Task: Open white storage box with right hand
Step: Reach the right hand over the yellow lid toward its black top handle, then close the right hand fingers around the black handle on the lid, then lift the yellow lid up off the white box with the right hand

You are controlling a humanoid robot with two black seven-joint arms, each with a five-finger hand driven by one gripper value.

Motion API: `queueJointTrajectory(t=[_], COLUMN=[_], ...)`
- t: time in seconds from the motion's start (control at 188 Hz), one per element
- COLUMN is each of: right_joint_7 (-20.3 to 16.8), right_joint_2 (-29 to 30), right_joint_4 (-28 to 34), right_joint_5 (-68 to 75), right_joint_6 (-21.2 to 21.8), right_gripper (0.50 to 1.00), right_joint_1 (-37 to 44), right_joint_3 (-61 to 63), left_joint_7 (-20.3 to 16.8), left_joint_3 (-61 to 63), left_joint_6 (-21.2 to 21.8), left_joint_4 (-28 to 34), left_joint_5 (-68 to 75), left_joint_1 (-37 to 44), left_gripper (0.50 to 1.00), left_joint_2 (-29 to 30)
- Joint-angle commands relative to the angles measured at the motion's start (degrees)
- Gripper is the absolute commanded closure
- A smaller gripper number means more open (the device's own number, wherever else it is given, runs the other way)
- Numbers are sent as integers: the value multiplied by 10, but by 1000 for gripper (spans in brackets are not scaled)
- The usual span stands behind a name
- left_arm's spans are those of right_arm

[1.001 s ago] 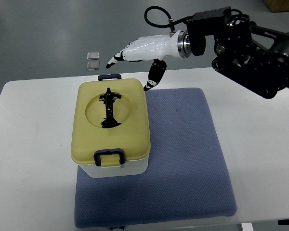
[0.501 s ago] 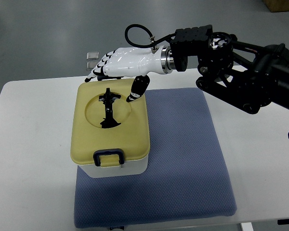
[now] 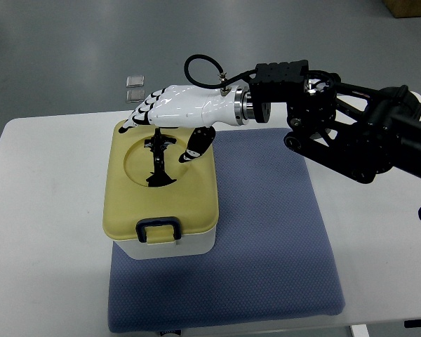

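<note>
Over the box [image 3: 161, 189], right hand [image 3: 170, 112] is dropping lower, fingers spread loose, empty; yellow lid's sitting shut underneath.

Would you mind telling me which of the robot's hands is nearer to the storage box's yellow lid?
The right. The right hand hovers over the far end of the yellow lid, fingers spread and holding nothing, thumb close above the lid's black handle. The left hand is out of view.

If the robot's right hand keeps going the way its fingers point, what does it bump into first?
Probably the far-left edge of the yellow lid on the storage box. The right hand points left and slightly downward over it. If it rides higher than it looks, it passes over onto bare table.
</note>
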Motion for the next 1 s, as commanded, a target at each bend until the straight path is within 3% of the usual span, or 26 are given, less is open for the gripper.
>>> queueJointTrajectory(t=[0.0, 0.069, 0.202, 0.25, 0.687, 0.996], right_joint_7=[1, 1, 5, 6, 6, 7], right_joint_2=[0, 0, 0, 0, 1, -53], right_joint_4=[0, 0, 1, 1, 32, 60], right_joint_5=[0, 0, -1, -1, 8, 39], right_joint_6=[-1, -1, -1, -1, -11, 11], right_gripper=[670, 718, 889, 1000, 1000, 1000], right_joint_1=[-1, -1, -1, -1, 6, 42], right_joint_3=[0, 0, 0, 0, 11, 28], left_joint_7=[0, 0, 0, 0, 0, 0], left_joint_3=[0, 1, 1, 1, 0, 0], left_joint_6=[0, 0, 0, 0, 0, 0], left_joint_4=[0, 0, 0, 0, 1, 1], left_joint_5=[-1, -1, 0, 0, 0, 0], left_joint_1=[0, 0, 0, 0, 0, 0], left_gripper=[500, 500, 500, 500, 500, 500], left_joint_2=[0, 0, 0, 0, 0, 0])
